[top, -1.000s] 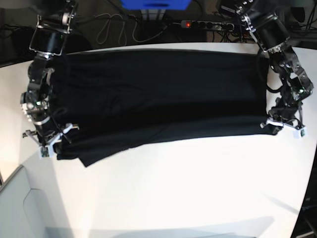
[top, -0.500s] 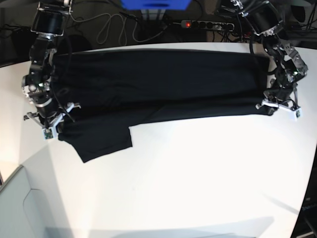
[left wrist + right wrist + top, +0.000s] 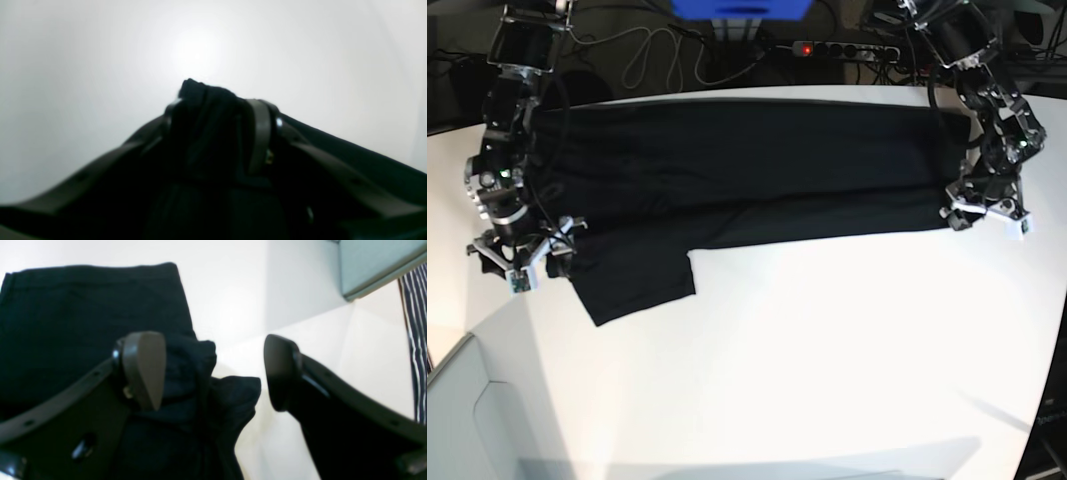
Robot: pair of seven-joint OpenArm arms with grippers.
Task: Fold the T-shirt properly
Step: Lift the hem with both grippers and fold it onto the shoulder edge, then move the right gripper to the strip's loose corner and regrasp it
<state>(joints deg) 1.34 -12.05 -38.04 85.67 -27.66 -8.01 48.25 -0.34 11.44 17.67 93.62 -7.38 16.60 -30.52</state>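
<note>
The T-shirt (image 3: 747,170) lay across the tabletop (image 3: 827,340), lengthwise fold under way. Left end effector (image 3: 217,133) stood part open around its hem; right end effector (image 3: 213,370) stood wide beside a bunched corner. Next: regrasp that corner.

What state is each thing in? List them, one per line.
T-shirt: lying folded lengthwise in a long band on the table, plain black side up, one sleeve sticking out toward the front.
Left gripper: part open around a bunch of the T-shirt's edge.
Right gripper: open, cloth lying loose between its fingers.
Power strip: red switch light on.
Table: white, bearing the T-shirt.
</note>
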